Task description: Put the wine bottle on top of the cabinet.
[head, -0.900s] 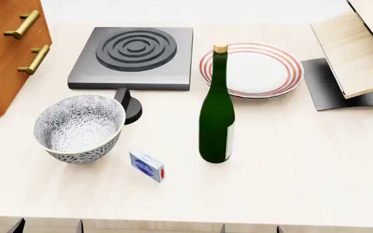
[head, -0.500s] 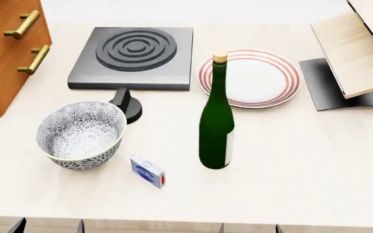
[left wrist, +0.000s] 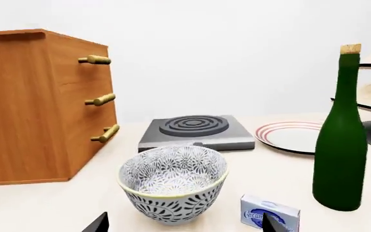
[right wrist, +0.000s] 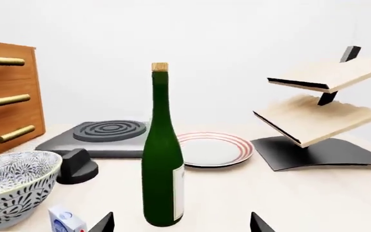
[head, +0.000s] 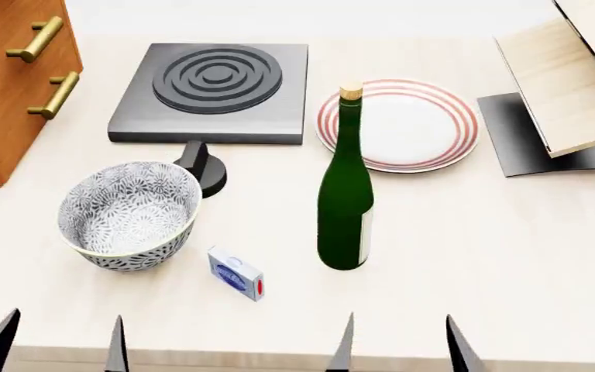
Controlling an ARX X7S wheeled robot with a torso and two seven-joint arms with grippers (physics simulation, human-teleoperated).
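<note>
The wine bottle (head: 345,205) stands upright mid-table, dark green with a tan cork and a pale label; it also shows in the left wrist view (left wrist: 340,145) and the right wrist view (right wrist: 162,159). The reddish-brown cabinet (head: 13,85) with brass handles stands at the far left, also in the left wrist view (left wrist: 40,104). My left gripper (head: 58,347) is open and empty at the table's front edge, in front of the bowl. My right gripper (head: 399,347) is open and empty at the front edge, facing the bottle a little way off.
A patterned bowl (head: 127,213) sits front left with a small blue-and-white box (head: 235,273) beside it. A black knob (head: 204,167), a grey hotplate (head: 213,91) and a red-rimmed plate (head: 401,124) lie behind. A pale wood rack (head: 572,85) on a black base stands at the right.
Both grippers' fingertips have risen into the head view at the table's front edge. Between the two earlier frames the table's things slid slightly down in view.
</note>
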